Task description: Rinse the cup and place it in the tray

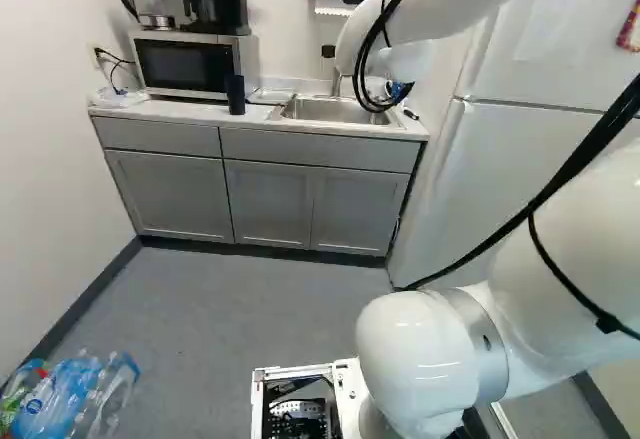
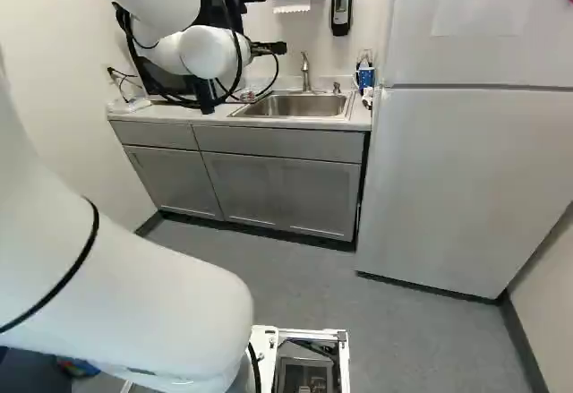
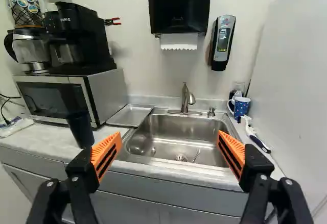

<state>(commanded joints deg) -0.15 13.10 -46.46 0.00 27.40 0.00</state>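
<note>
My gripper is partly hidden behind the arm in the right base view. In the wrist view the gripper stands open, its orange pads wide apart and nothing between them. A tall dark cup is upright on the counter before the microwave, beyond one finger; it also shows in the left base view as a dark cup. A flat metal tray lies between microwave and sink. Ahead of the gripper is the sink, with the faucet behind it. A blue spotted mug stands at the sink's far corner.
A microwave carries a coffee maker. A brush lies between sink and fridge. A soap dispenser and towel dispenser hang above. Plastic bottles lie on the floor at the left base view's left.
</note>
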